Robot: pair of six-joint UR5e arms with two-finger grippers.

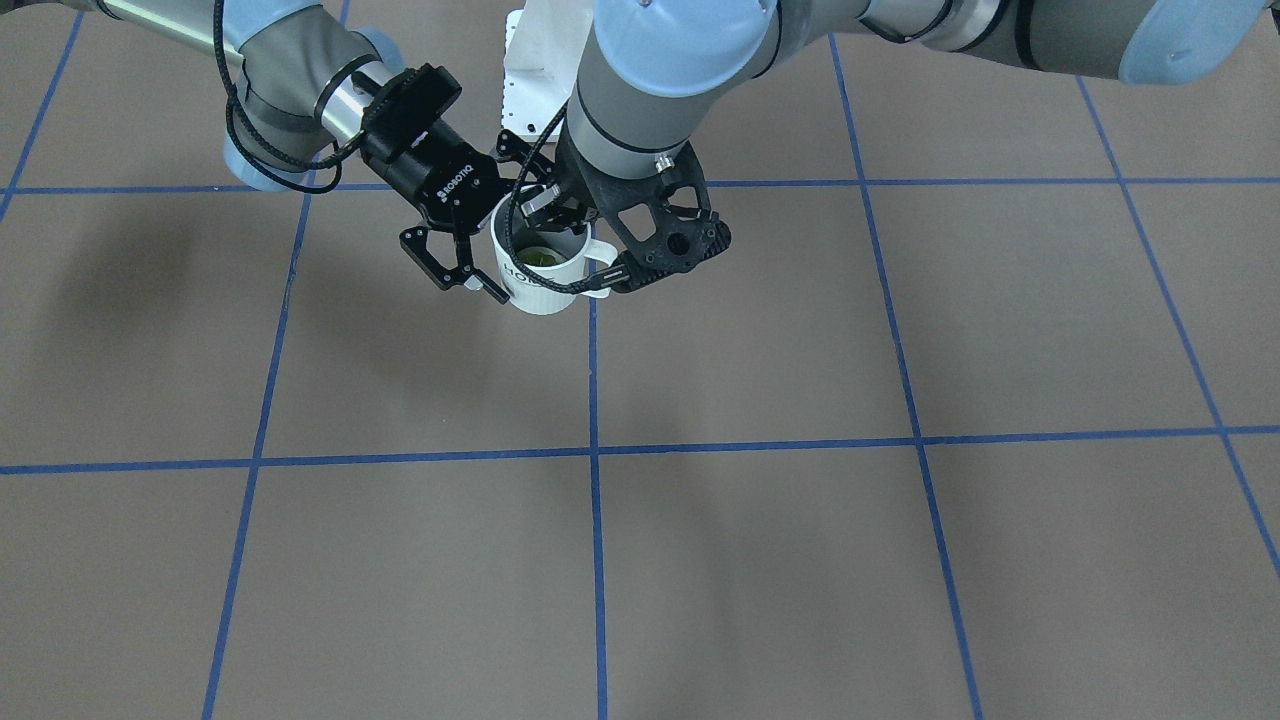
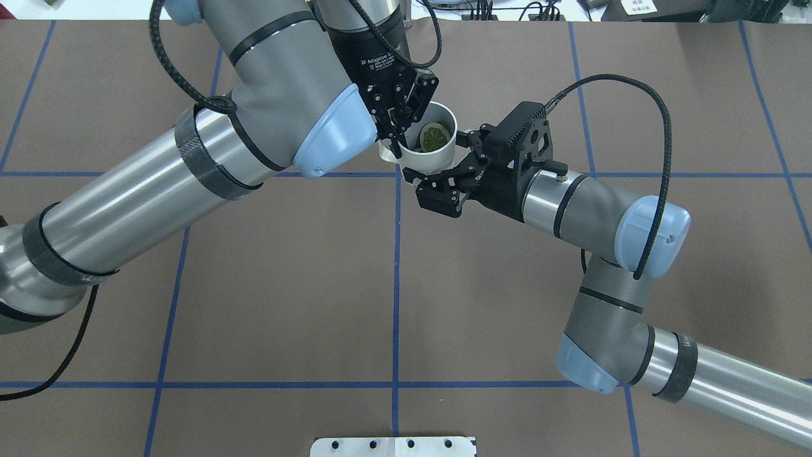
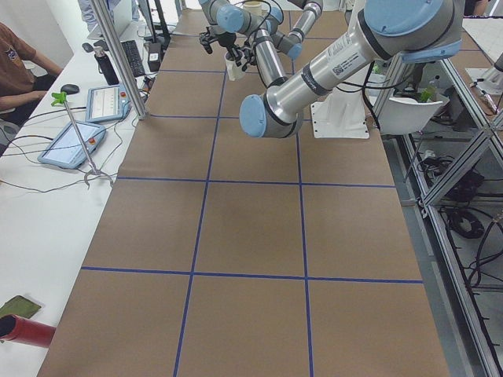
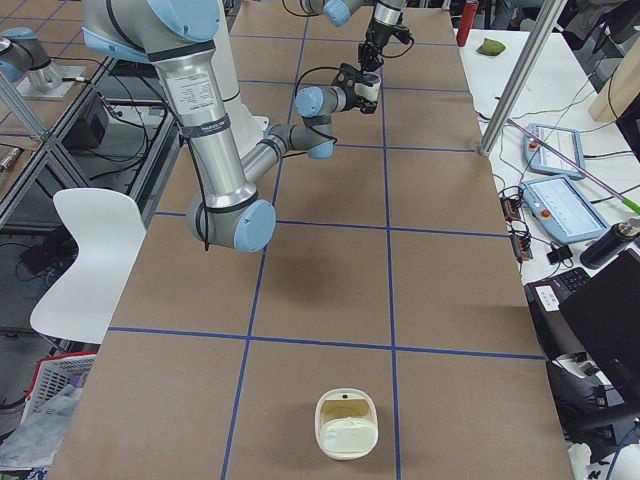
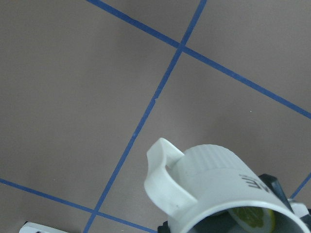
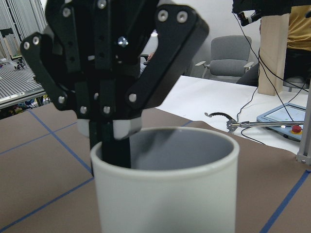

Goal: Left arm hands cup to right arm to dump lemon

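Observation:
The cream-white cup (image 2: 431, 164) hangs above the table, handle toward the left arm, with the yellow-green lemon (image 2: 436, 135) lying inside. My left gripper (image 2: 398, 146) comes down from above and is shut on the cup's rim by the handle, one finger inside. My right gripper (image 2: 444, 166) is open, its fingers on either side of the cup's wall. In the front view the cup (image 1: 545, 285) holds the lemon (image 1: 538, 257) between the left gripper (image 1: 545, 205) and the ROBOTIQ right gripper (image 1: 520, 240). The right wrist view shows the cup (image 6: 165, 194) close up.
A white base plate (image 2: 393, 446) sits at the near table edge. A cream basket-like container (image 4: 346, 424) stands at the table's far right end. Blue tape lines grid the brown table (image 1: 760, 350). An operators' desk with tablets (image 3: 75, 141) runs along the far side.

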